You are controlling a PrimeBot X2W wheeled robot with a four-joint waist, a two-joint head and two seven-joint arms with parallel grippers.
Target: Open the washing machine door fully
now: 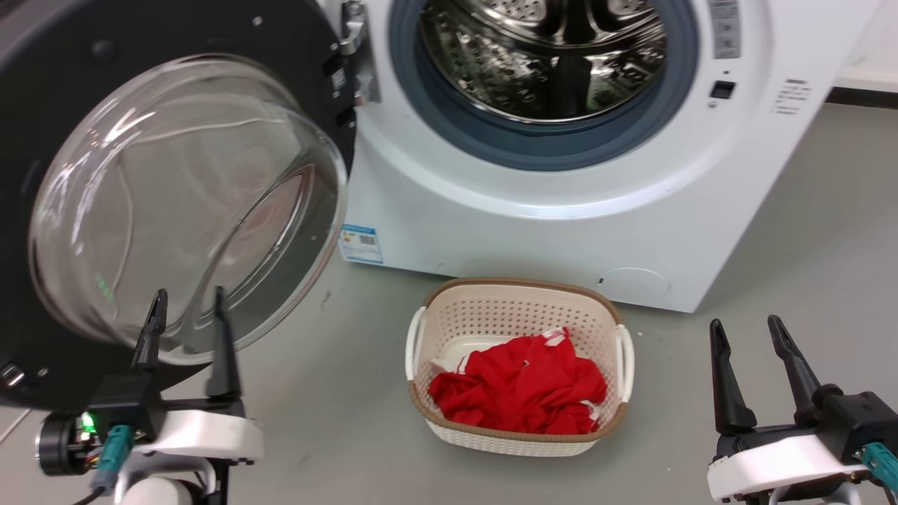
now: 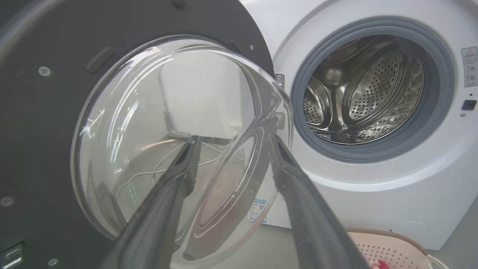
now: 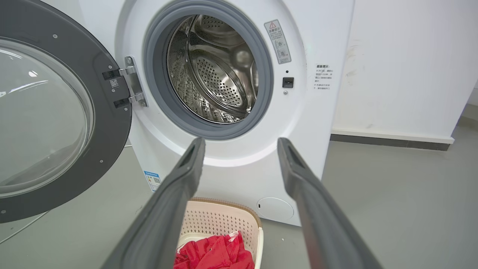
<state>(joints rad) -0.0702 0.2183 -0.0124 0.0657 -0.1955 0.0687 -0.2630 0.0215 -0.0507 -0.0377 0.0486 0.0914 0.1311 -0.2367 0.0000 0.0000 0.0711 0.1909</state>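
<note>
a cream perforated basket [image 1: 519, 308] holding crumpled red cloth [image 1: 519, 389] sits on the grey floor [image 1: 807, 245] near a white washing machine.

door [image 1: 189, 196]: swung out left of the machine [image 1: 533, 231]; hung on the hinge [image 1: 354, 49] at the machine's left side
drum [image 1: 547, 56]: in the machine's front; right of the hinge
basket [image 1: 519, 284]: on the floor [image 1: 807, 245]; just before the machine, below the drum
cloth [image 1: 523, 389]: in the basket
left tool [image 1: 189, 294]: before the door's lower part
right tool [image 1: 745, 324]: right of the basket, apart from it
wall [image 3: 403, 63]: right of the machine
</note>
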